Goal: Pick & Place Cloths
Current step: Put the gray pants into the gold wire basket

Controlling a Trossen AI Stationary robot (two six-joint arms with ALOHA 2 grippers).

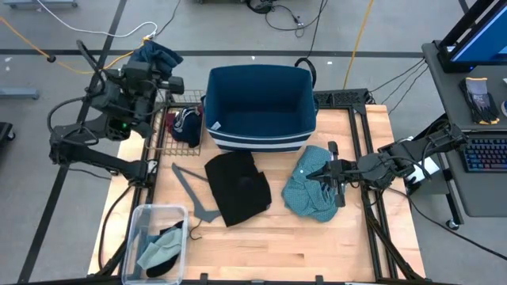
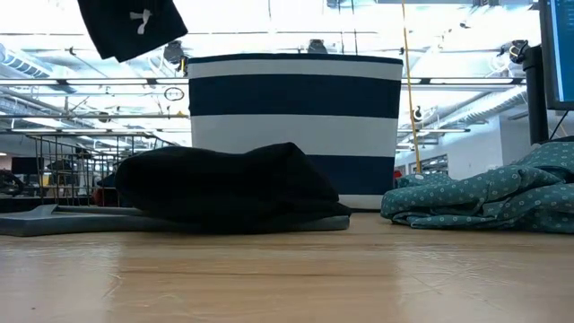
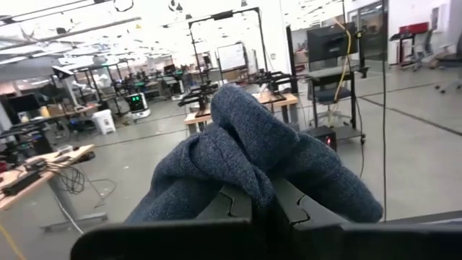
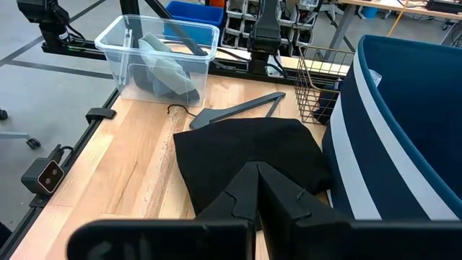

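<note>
From above, the left gripper [image 1: 158, 59] clamps a dark blue cloth [image 1: 158, 54] beside the navy basket [image 1: 260, 111]; the right gripper [image 1: 315, 175], fingers together, touches the teal checked cloth [image 1: 313, 194]. At table level, the black cloth [image 2: 224, 184] slumps limp: light, best pinched at a fold.

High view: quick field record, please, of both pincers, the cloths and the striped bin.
left pincer: beyond the table's far-left corner, shut on dark blue cloth
right pincer: shut, over teal checked cloth
black cloth: table centre, beside grey hanger
striped bin: empty
</note>
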